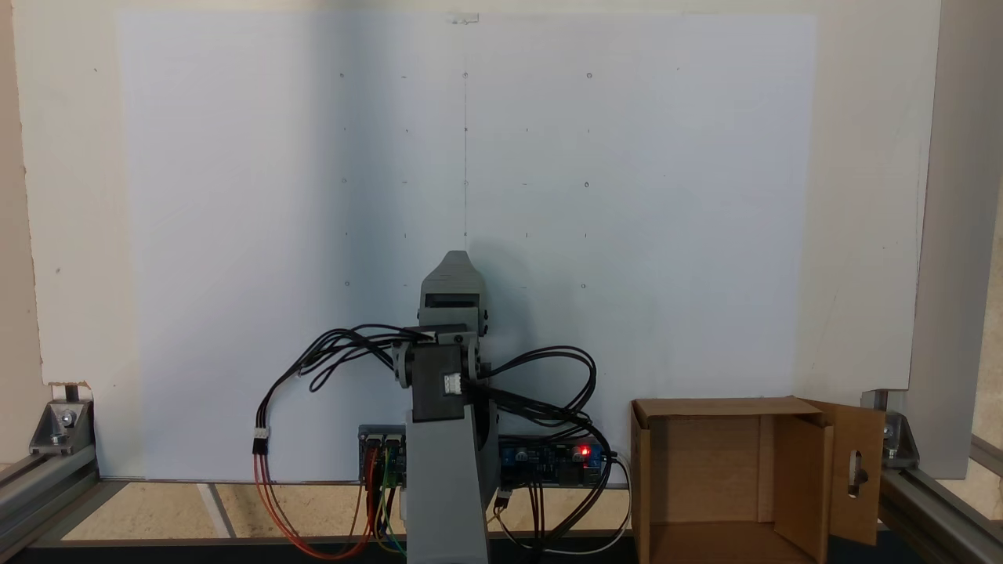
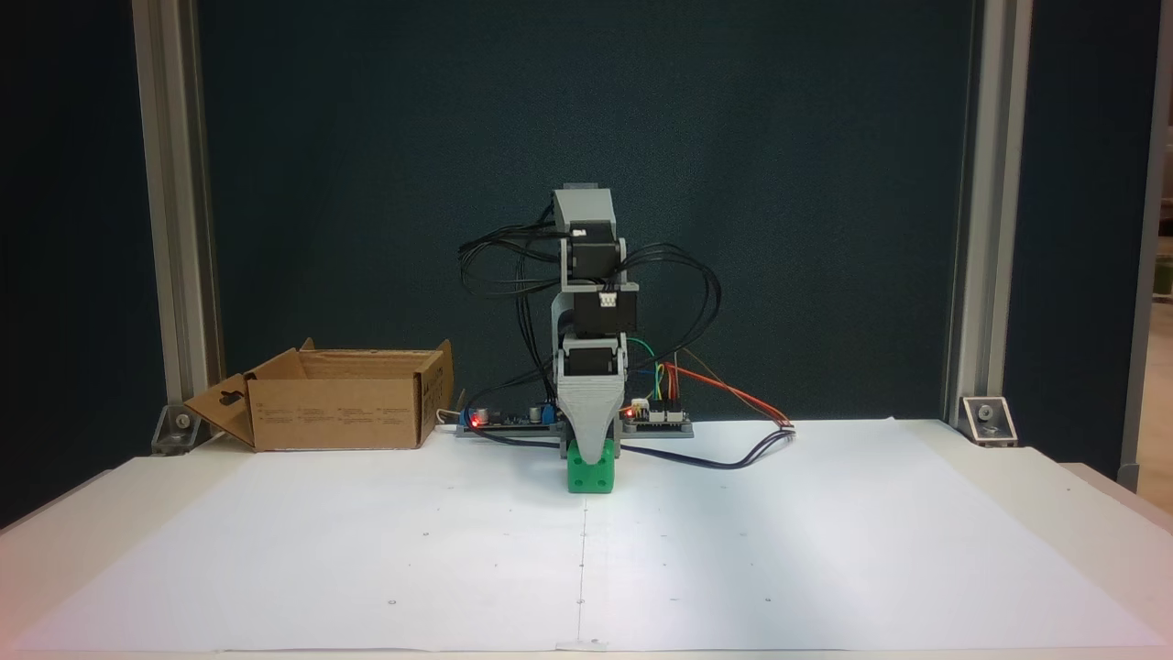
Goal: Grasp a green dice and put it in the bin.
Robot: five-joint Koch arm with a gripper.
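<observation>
On the white paper, the gripper (image 2: pixel 590 451) sits right over the green dice (image 2: pixel 591 471), maybe pinching it; I cannot tell. Lifting and dropping it in the bin (image 2: pixel 339 423) remain.

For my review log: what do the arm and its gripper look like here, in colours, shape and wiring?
The arm is built of light grey printed links alternating with black servo blocks, one carrying a small white connector. Black cables loop out on both sides. The gripper is a grey wedge tapering downward. Red, orange, yellow and green wires run from the electronics boards at its base, where small red lights glow.
</observation>
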